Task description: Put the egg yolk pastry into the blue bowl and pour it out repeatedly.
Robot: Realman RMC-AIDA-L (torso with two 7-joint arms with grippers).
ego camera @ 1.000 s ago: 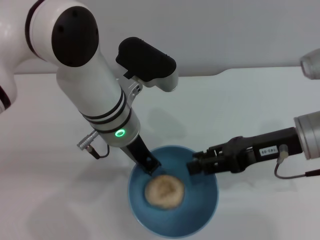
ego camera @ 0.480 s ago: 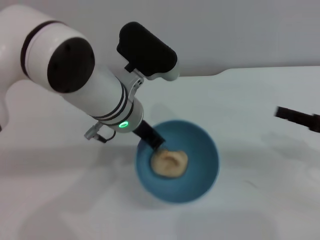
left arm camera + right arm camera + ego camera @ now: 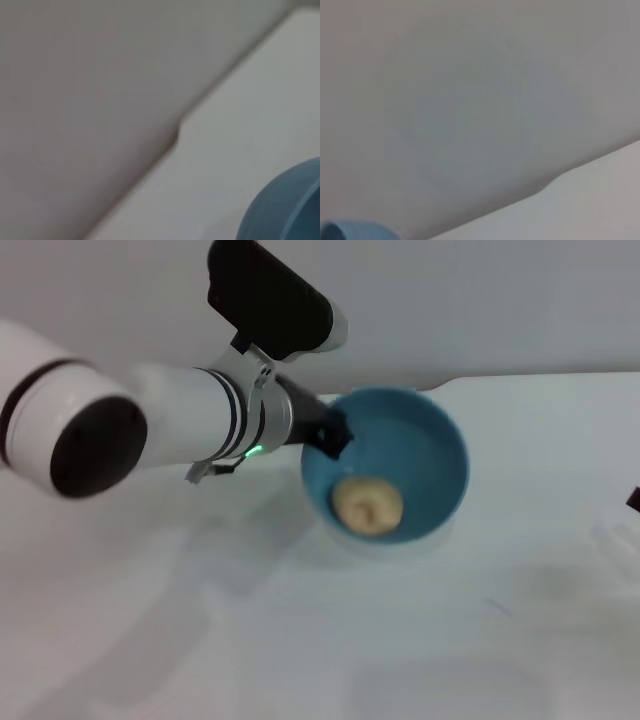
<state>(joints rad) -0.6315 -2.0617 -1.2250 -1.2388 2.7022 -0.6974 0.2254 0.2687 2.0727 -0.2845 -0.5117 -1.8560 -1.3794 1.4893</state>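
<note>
My left end effector [image 3: 330, 432] is clamped on the rim of the blue bowl [image 3: 440, 455], holding it tilted above the white bench [image 3: 300, 640]. The egg yolk pastry [image 3: 367, 505] lies inside, low against the wall. My right end effector seems out of view.

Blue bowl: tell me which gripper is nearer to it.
Left. The left gripper grips the rim of the blue bowl, which holds the egg yolk pastry; the right gripper is barely visible, far off to the bowl's right.
</note>
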